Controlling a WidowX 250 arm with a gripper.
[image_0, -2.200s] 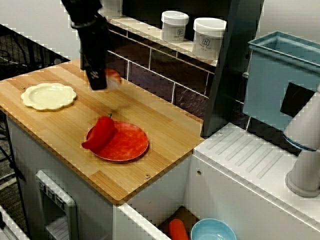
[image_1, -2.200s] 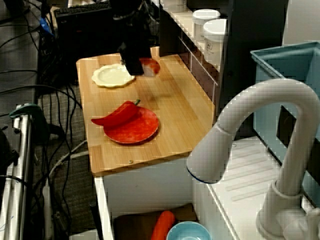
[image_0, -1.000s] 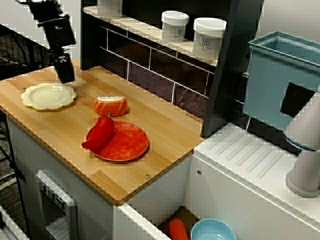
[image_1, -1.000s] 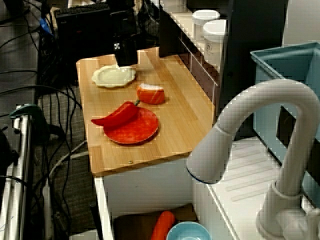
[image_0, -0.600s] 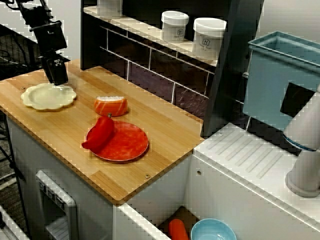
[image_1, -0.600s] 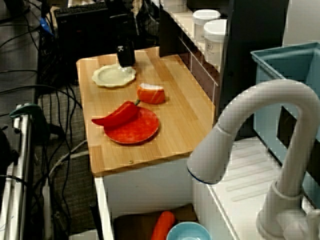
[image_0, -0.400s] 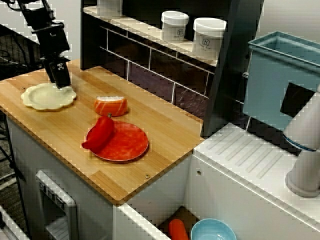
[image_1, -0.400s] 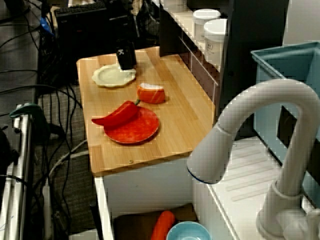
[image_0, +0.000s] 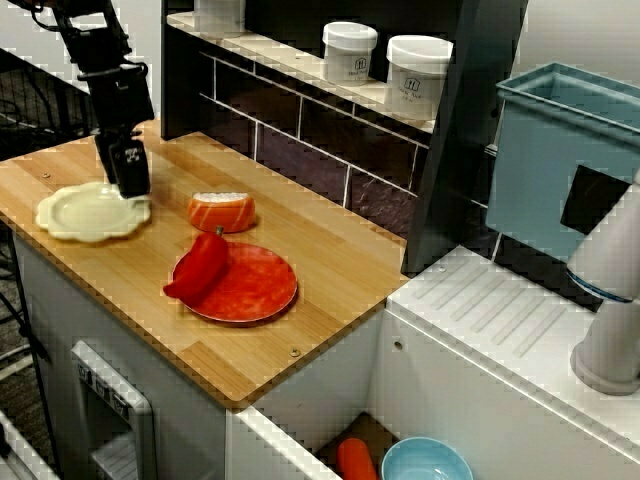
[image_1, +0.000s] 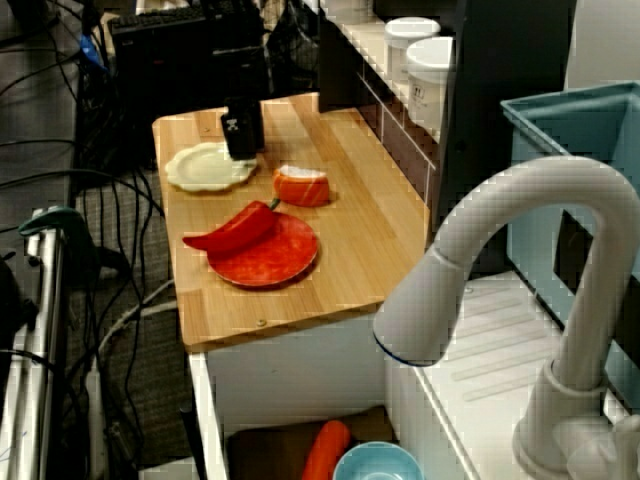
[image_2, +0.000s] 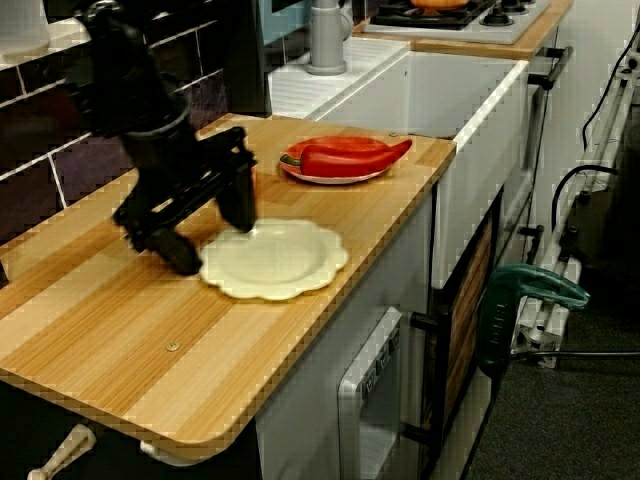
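My black gripper (image_0: 130, 186) stands at the back rim of a cream scalloped plate (image_0: 85, 213) at the left end of the wooden counter (image_0: 130, 280). In the low view from the counter's end, the gripper (image_2: 210, 235) is open, its two fingers (image_2: 180, 253) spread along the plate's (image_2: 280, 260) far rim and touching it. An orange and white sushi piece (image_0: 221, 211) lies just right of the gripper, apart from it. A red pepper (image_0: 200, 268) rests partly on a red plate (image_0: 255, 290) further along the counter.
Two white jars (image_0: 349, 50) (image_0: 417, 75) stand on the shelf behind the counter. A blue bin (image_0: 560, 160) and a white faucet (image_1: 500, 280) are at the right. Below them a sink holds a blue bowl (image_0: 425, 462) and a carrot (image_0: 355, 460). The cream plate lies near the counter's front edge.
The gripper carried the sushi piece, left it on the counter, and moved left to the cream plate. In the last moment it came down and the plate slid towards the front edge.
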